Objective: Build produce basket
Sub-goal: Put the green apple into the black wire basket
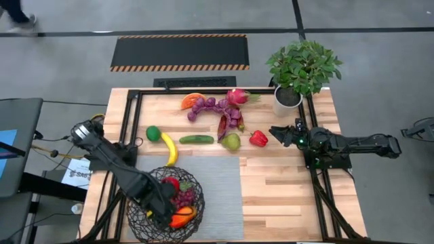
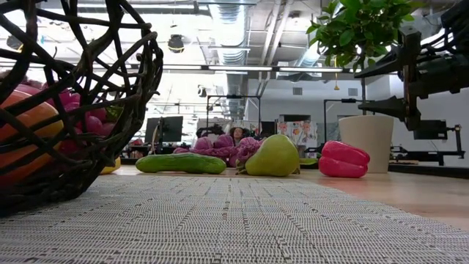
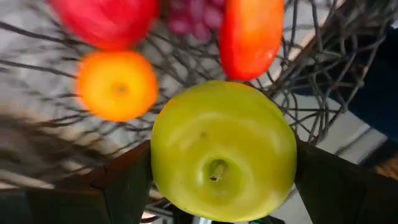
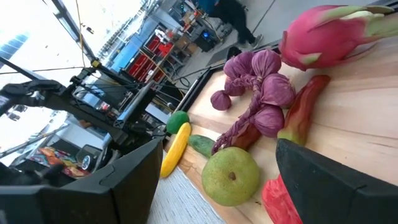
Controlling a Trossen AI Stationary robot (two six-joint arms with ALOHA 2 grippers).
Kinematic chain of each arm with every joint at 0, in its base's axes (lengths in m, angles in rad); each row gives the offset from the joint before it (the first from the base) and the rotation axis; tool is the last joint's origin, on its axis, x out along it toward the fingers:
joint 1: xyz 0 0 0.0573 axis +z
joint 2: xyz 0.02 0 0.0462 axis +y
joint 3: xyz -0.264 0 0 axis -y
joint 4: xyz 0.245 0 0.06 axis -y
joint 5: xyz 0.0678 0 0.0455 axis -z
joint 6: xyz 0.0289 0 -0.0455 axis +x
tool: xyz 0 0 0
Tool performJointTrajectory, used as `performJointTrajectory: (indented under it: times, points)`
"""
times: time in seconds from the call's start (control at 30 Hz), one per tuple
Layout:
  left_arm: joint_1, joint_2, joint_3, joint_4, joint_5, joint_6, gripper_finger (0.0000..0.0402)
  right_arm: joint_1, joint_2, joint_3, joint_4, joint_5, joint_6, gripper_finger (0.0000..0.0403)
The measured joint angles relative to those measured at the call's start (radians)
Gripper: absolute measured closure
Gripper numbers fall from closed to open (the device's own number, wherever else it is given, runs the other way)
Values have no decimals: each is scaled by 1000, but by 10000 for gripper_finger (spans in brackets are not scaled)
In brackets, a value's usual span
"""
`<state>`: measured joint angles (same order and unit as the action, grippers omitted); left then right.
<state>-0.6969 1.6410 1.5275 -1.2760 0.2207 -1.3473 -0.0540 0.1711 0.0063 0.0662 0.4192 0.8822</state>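
Note:
The black wire basket (image 1: 139, 220) stands on the grey mat at the near left and holds a red apple (image 3: 106, 22), an orange (image 3: 117, 85), purple grapes (image 3: 193, 15) and an orange-red piece (image 3: 250, 37). My left gripper (image 1: 161, 209) reaches down into it, shut on a yellow-green apple (image 3: 224, 149). More produce lies on the wood farther back: lime (image 1: 153, 133), banana (image 1: 169, 149), cucumber (image 1: 196, 139), pear (image 1: 232, 141), red pepper (image 1: 258, 139), dragonfruit (image 1: 237, 96). My right gripper (image 1: 277, 133) waits open and level beside the pepper. My left gripper pinches the yellow-green apple by two opposite sides (image 3: 163, 168) between its two fingers (image 3: 124, 186). The fingers come from above, pointing steeply down. The apple's stem end faces up toward the wrist. It hangs inside the basket's rim, over the fruit lying there.
A leafy plant in a white pot (image 1: 287, 99) stands at the far right, behind my right gripper. A braided string of purple onions, a red chili (image 1: 222, 125) and an orange slice (image 1: 192, 100) lie at the far middle. The grey mat (image 1: 217, 196) stretches right of the basket.

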Motion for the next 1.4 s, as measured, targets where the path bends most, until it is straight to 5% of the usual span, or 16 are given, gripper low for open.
performJointTrajectory:
  times: [0.23,0.5,1.4]
  points:
    - [-45,-16,-250,288,-11,-60,83,0,0,0,0,0,0,69]
    - [-71,-16,-387,374,60,-21,83,0,0,0,0,0,10,69]
    - [-70,-16,-420,366,134,61,71,0,0,0,0,0,8,69]
